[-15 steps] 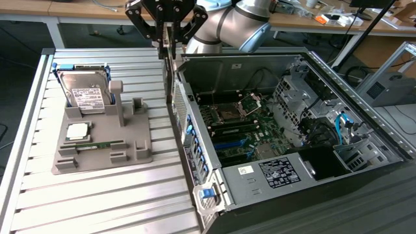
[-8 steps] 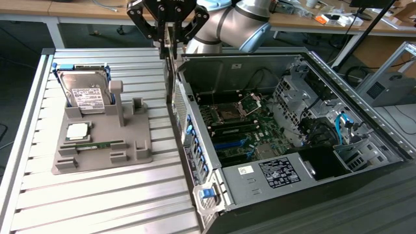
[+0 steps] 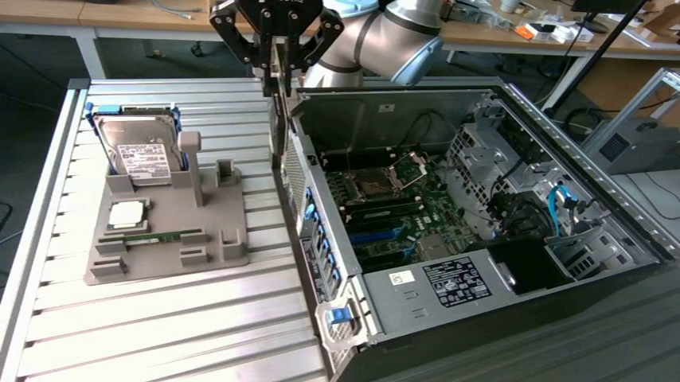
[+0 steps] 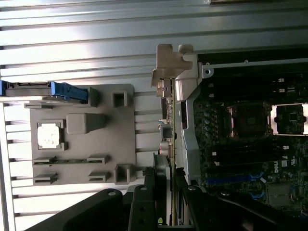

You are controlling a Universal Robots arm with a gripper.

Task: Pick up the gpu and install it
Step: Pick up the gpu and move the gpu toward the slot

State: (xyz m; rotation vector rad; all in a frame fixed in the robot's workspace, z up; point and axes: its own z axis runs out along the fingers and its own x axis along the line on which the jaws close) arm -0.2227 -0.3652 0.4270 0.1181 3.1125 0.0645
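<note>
The gpu [image 3: 279, 119] hangs upright and edge-on as a thin dark strip, with its silver-tan bracket [image 4: 169, 67] at the far end from the fingers. My gripper [image 3: 279, 68] is shut on the card's upper part, one black finger [image 4: 147, 197] on each side. The card hangs just above the open computer case's [image 3: 372, 119] wall on the exterior view's left. It is over the rear-panel edge and outside the motherboard [image 3: 393, 207] area. It touches no slot.
A grey fixture tray [image 3: 228, 247] lies on the slatted table on the exterior view's left. It holds a hard drive [image 3: 143, 155] in a blue caddy, a CPU [image 3: 127, 213] and a RAM stick [image 3: 159, 235]. The case contains cables, drive cages and a power supply [image 3: 457, 280].
</note>
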